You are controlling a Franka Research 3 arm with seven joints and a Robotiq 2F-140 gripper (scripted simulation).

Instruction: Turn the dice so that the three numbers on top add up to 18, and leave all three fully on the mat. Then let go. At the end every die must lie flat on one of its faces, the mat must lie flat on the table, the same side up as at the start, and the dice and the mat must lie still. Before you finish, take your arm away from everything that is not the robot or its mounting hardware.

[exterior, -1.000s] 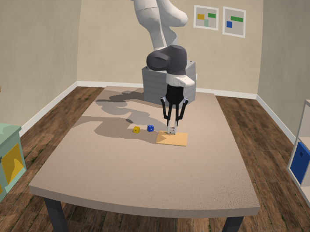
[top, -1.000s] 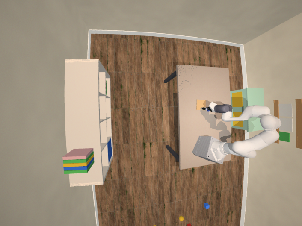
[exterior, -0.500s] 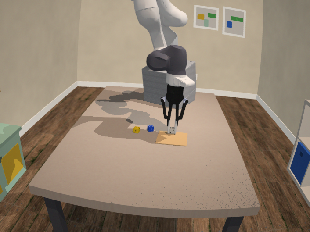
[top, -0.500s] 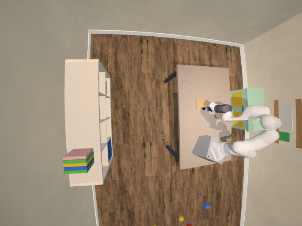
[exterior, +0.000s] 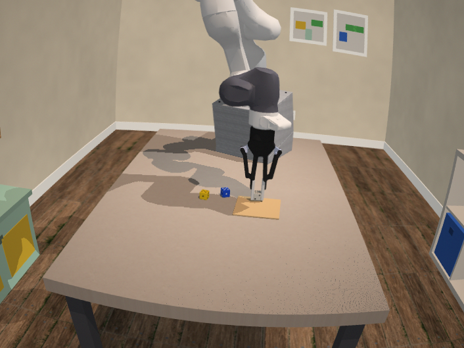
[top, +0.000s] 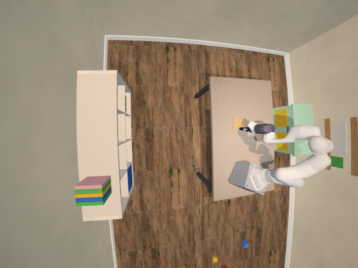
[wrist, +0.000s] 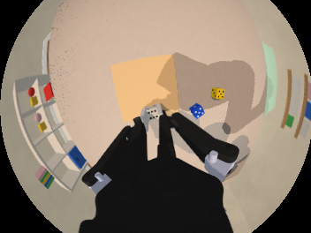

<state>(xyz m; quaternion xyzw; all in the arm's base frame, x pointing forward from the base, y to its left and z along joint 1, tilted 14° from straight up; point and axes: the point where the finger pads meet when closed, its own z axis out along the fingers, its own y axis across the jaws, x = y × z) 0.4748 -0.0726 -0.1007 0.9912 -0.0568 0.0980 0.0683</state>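
Note:
The tan mat point(top: 236, 121) point(exterior: 267, 210) point(wrist: 134, 78) lies flat on the table. My gripper point(exterior: 257, 197) point(wrist: 152, 110) points down at the mat's edge nearest the robot base, shut on the white die point(exterior: 257, 195) point(wrist: 153, 112). The die is low at that edge; whether it touches the mat is unclear. Several dark pips show on its upper face in the wrist view; the fingers hide its sides. The blue die point(exterior: 225, 192) point(wrist: 197, 110) and the yellow die point(exterior: 204, 195) point(wrist: 217, 93) lie off the mat on the table, apart from each other. Their top numbers are hard to read.
The table point(top: 229, 100) point(exterior: 217, 254) point(wrist: 132, 24) carries the grey robot base point(top: 243, 174) point(exterior: 236, 130) behind the dice. The arm's shadow falls over the yellow die and part of the mat. A green cabinet point(top: 301, 112) and a shelf point(top: 97, 124) stand beyond the table.

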